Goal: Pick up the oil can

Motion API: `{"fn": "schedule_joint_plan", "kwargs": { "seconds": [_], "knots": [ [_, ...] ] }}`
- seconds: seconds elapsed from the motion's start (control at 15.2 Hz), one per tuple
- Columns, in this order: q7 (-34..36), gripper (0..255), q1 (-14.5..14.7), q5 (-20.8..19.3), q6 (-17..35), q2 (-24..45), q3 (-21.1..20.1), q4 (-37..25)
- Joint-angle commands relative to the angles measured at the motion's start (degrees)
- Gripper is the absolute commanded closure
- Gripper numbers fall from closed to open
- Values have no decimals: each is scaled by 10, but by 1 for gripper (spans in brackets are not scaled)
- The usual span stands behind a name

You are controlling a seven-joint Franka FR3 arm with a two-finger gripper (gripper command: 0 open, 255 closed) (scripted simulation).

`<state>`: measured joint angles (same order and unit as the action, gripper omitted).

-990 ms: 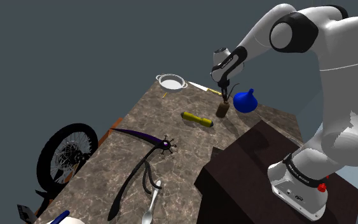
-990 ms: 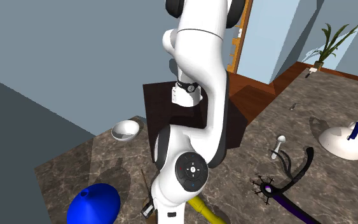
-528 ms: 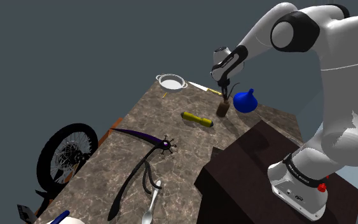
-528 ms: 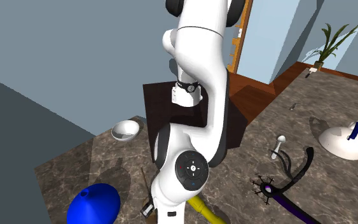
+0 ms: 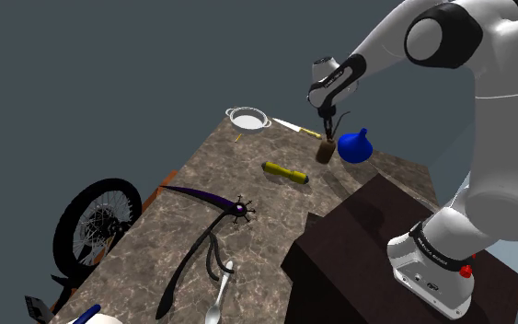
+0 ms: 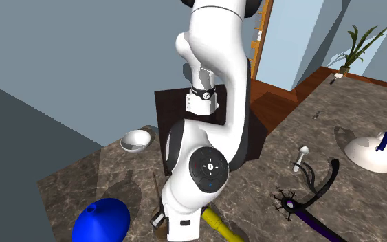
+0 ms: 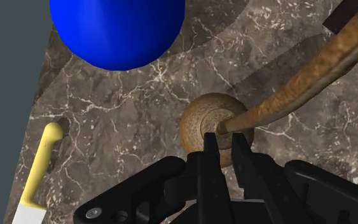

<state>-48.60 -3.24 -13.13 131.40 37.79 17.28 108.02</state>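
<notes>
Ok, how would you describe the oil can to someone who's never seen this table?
Find the dark veined table's end with the white bowl. There, under the tool, beside a big blue vessel, is the oil can. It alone is small, brown and round with a long thin spout.

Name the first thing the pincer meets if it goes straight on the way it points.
The brown oil can, directly ahead: the pincer clasps its top beside the spout. Past the can lies the marbled tabletop.
</notes>
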Motion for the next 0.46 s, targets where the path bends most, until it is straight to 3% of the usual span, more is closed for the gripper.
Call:
{"fn": "schedule_joint_plan", "kwargs": {
  "seconds": [0.0, 0.4],
  "knots": [
    [-2, 255, 2, -2, -10, -15, 2, 5],
    [-7, 255, 5, -5, -30, -40, 5, 8]
  ]
}}
